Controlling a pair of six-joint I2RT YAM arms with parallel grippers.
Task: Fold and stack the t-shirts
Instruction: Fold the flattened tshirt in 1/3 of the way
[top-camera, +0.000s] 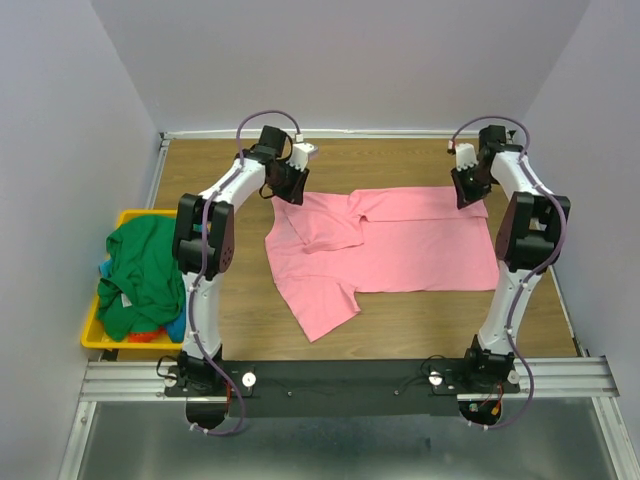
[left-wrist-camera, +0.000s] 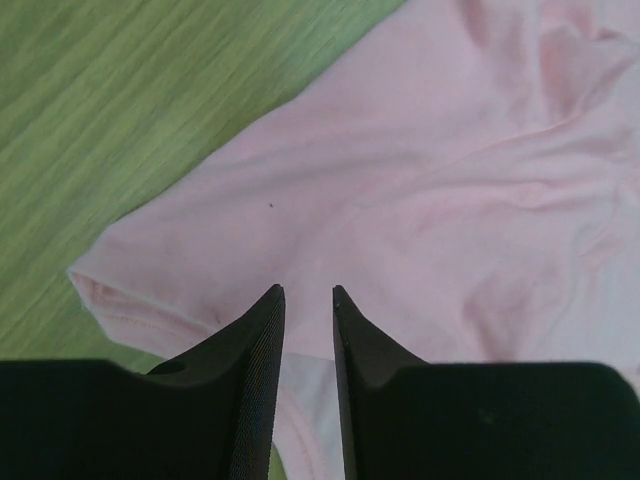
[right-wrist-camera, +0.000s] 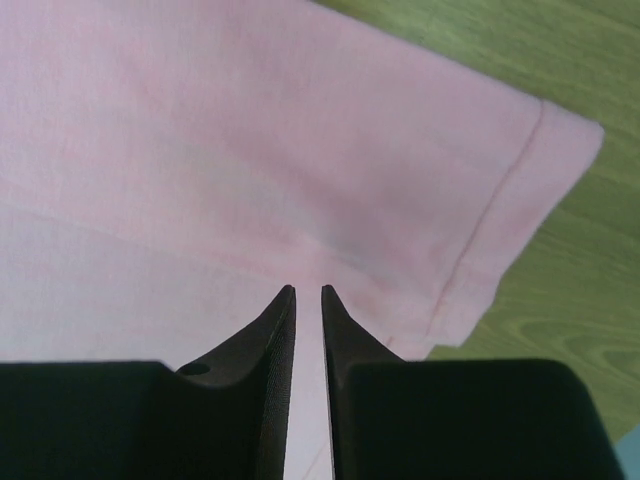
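Wood table (top-camera: 420, 320) held a yellow bin (top-camera: 128, 215) at its left edge, a green shirt (top-camera: 145, 270) heaped in it. Next, the left gripper (top-camera: 288, 190) hung over the far left corner of the pink shirt (top-camera: 400, 255), fingers slightly parted with nothing pinched. That shirt lay spread mid-table, its far edge folded over. At its far right corner, the right gripper (top-camera: 466, 195) hovered, fingers a narrow slit apart and gripping nothing.

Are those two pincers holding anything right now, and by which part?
Nothing, it seems. The left pincer and right pincer sit over the pink shirt at its far corners, jaws slightly apart, no cloth pinched.
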